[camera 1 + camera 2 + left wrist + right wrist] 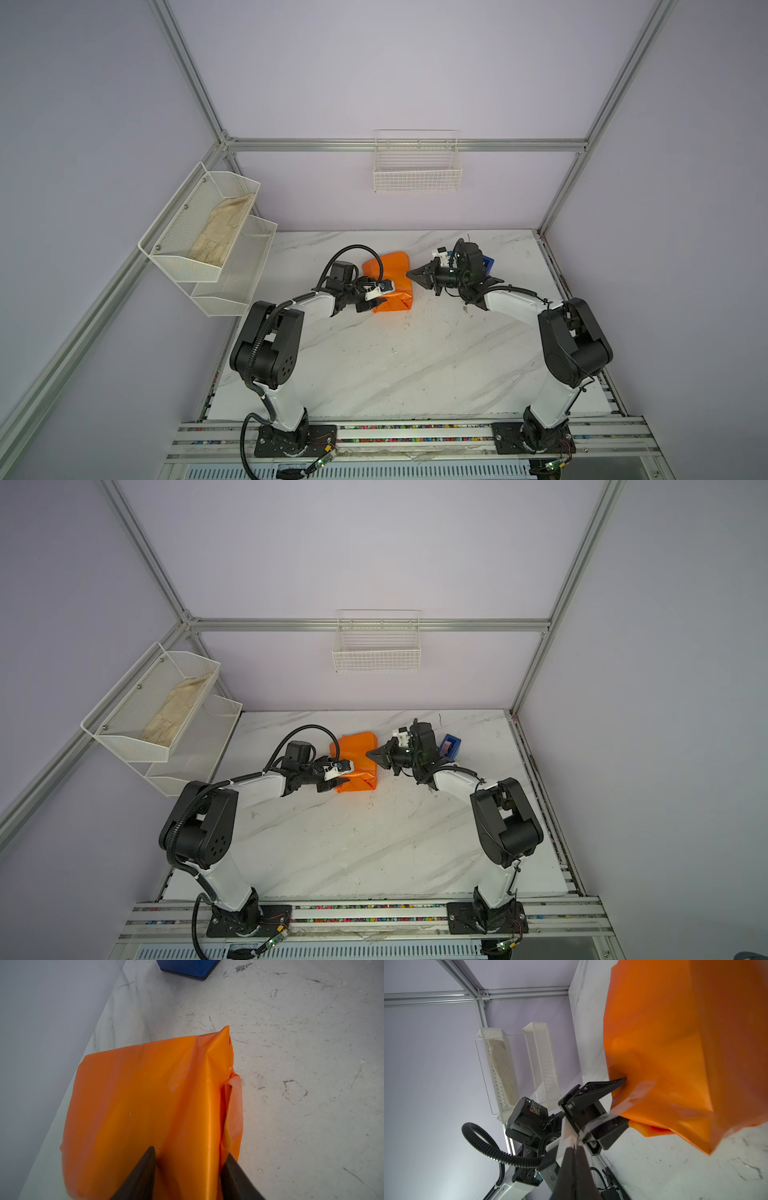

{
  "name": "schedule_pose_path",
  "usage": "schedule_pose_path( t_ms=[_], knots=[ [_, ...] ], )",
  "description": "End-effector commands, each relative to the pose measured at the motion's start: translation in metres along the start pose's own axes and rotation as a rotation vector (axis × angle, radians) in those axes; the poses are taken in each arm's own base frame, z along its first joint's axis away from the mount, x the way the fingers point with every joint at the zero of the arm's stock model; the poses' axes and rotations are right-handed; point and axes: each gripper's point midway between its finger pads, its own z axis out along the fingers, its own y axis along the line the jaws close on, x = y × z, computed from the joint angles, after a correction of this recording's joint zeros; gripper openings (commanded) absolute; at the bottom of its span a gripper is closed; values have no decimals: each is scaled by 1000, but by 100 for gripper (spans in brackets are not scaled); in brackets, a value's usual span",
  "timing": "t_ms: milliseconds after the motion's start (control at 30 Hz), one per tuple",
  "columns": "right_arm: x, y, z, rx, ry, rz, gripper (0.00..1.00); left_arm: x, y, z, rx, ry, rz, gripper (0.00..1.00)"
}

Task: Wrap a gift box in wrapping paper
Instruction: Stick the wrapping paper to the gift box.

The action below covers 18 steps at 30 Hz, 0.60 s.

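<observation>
You're well along: the wrapping paper hides the gift box mid-back on the marble table, left gripper clamping it, right gripper closed, apparently pinching clear tape; open end folds likely remain.

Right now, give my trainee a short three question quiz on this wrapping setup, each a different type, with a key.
1. True or false: the left gripper hangs clear of the wrapping paper.
2. The blue tape dispenser stands: A on the wrapping paper; B on the table near the right gripper; C in the left gripper.
3. What does the shut right gripper hold?
Key: 1 false, its jaws clamp the paper; 2 B; 3 a clear tape strip.
</observation>
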Motion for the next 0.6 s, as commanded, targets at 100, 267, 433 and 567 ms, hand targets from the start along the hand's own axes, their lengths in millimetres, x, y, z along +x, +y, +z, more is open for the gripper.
schedule_pose_path(
  t_ms=[100, 267, 433, 567],
  knots=[
    [-4, 9, 30, -51, 6, 34, 0, 45, -40, 7, 129, 154, -119, 48],
    [4, -9, 41, -41, 18, 65, 0, 44, -40, 7, 127, 150, -119, 48],
    [13, -15, 50, -46, 33, 85, 0, 44, -40, 7, 126, 151, -118, 48],
    [26, -19, 51, -45, 32, 112, 0, 44, -40, 7, 127, 152, -119, 48]
  ],
)
